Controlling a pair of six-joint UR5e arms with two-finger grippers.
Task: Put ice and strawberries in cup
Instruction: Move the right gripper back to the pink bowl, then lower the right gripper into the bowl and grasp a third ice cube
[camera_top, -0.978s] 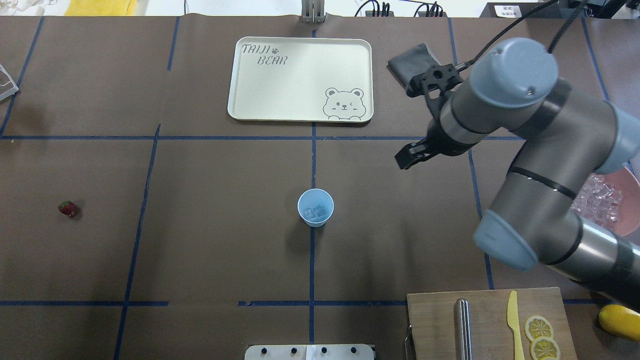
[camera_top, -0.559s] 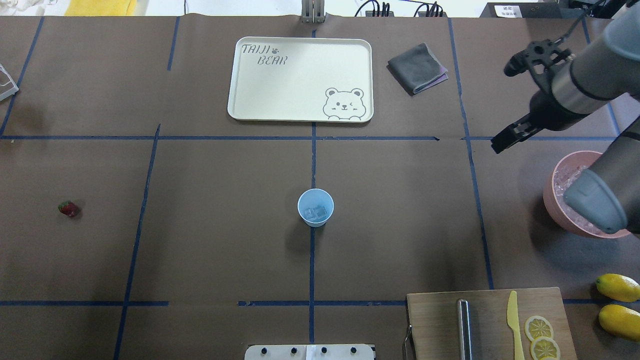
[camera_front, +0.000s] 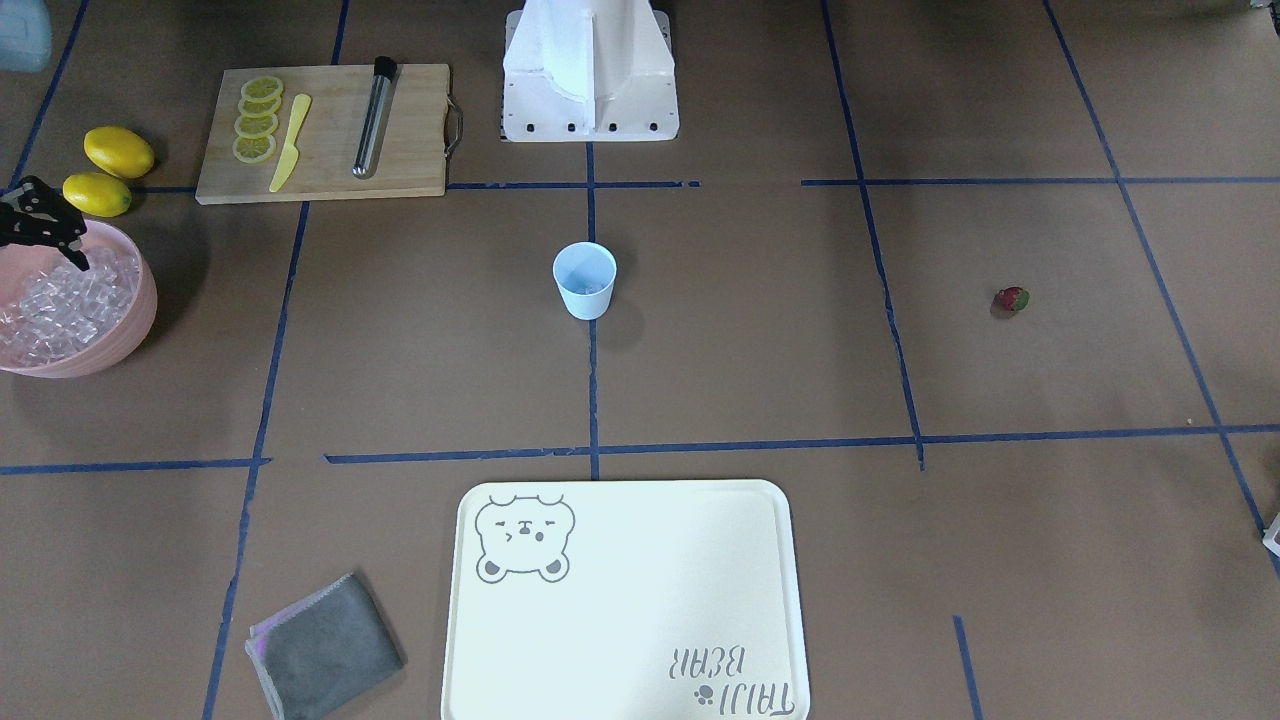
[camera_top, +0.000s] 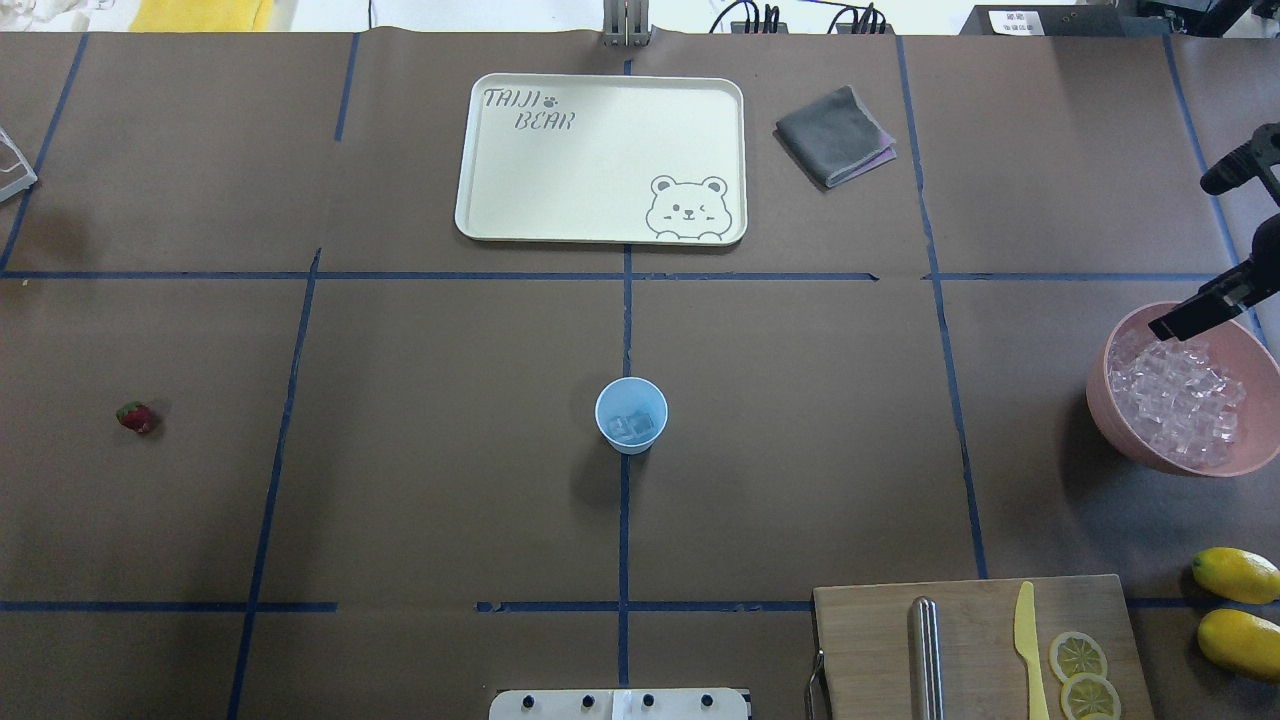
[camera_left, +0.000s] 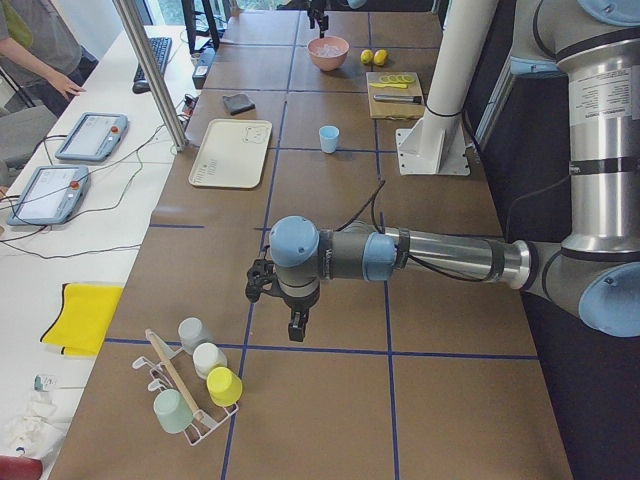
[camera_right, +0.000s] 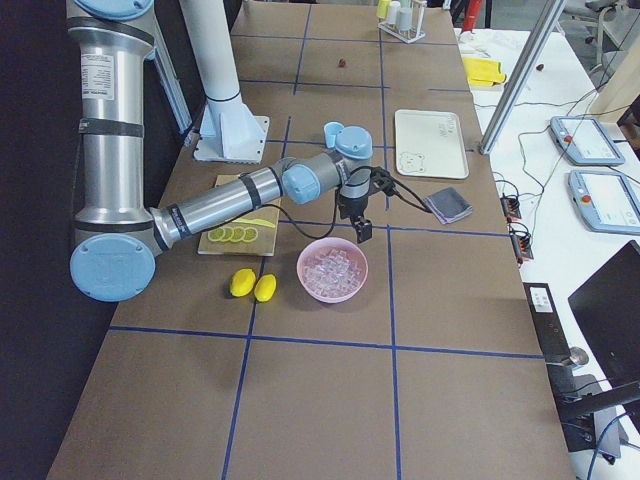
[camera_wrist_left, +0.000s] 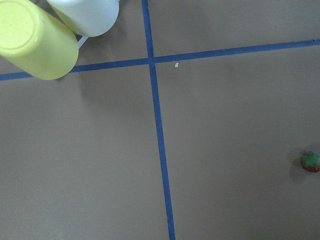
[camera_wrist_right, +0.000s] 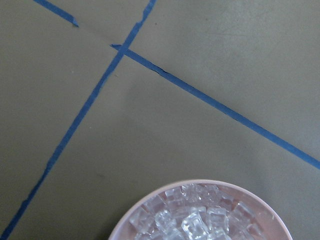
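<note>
The pale blue cup (camera_top: 631, 415) stands upright at the table's centre with a few ice cubes (camera_top: 632, 427) inside. More ice (camera_top: 1180, 395) fills the pink bowl (camera_top: 1100, 385) at the right edge. My right gripper (camera_top: 1185, 318) hangs over that bowl's far rim, above the cubes; it is open. The strawberry (camera_top: 136, 417) lies alone far left and shows at the right edge of the left wrist view (camera_wrist_left: 310, 162). My left gripper (camera_left: 297, 328) points down above bare table beyond the overhead view's left edge; it is open too.
A cream bear tray (camera_top: 600, 230) and a folded grey cloth (camera_top: 833, 135) lie at the back. Front right is a cutting board (camera_top: 870, 640) with a knife, a metal rod and lemon slices, beside two lemons (camera_top: 1235, 575). A cup rack (camera_left: 190, 400) stands near my left gripper.
My right arm has swung from right of the table's centre out to the right edge, bringing its gripper over the pink bowl. The cup and the strawberry have not moved.
</note>
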